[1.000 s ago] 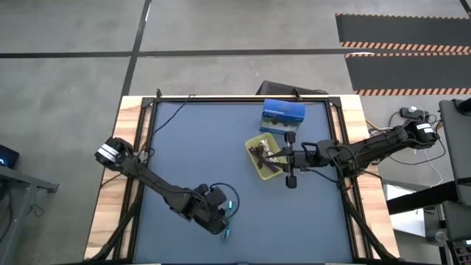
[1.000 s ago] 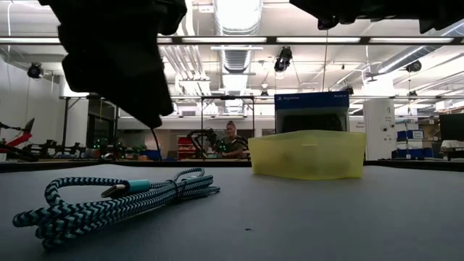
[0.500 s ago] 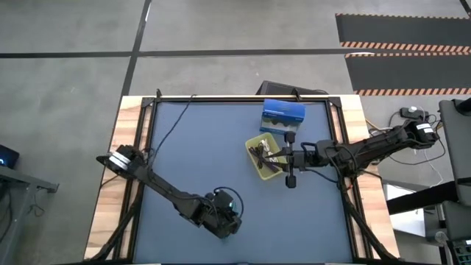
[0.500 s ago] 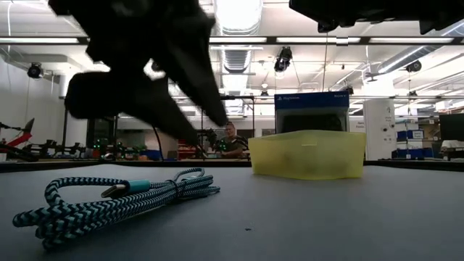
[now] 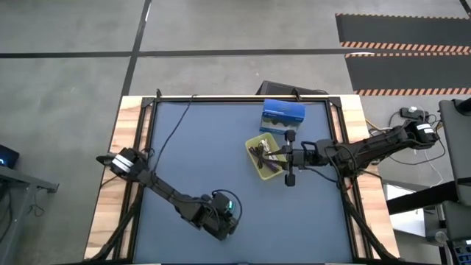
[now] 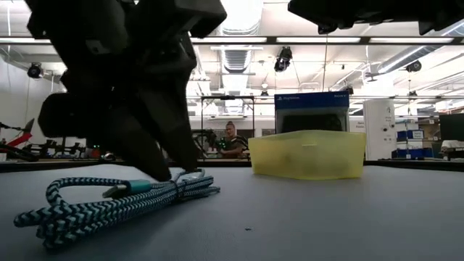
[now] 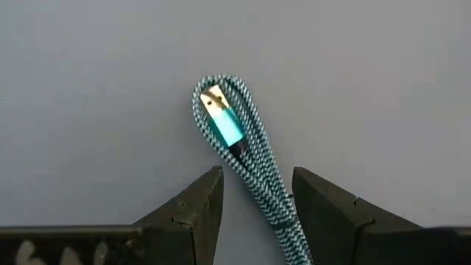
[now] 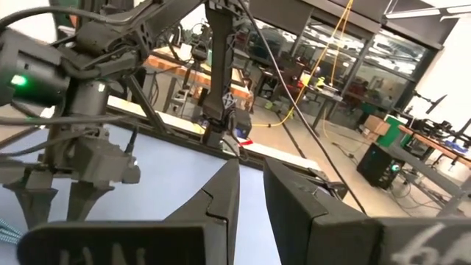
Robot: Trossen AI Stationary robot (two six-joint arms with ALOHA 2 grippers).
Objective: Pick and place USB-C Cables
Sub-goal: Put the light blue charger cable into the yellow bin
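Teal cable (image 7: 243, 151) sits lower middle of the high view w/ left gripper (image 7: 254, 202) straddling it, jaws apart, not clamped yet. Looks light & floppy imo, so grab mid-bundle. Right gripper (image 5: 289, 157) waits by the yellow bin (image 5: 254, 143), jaws nearly closed, empty.

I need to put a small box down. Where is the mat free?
Free: the mat between its far-left corner and the yellow tray. Crowded: near edge, where the left gripper straddles the teal cable; right gripper beside the tray.
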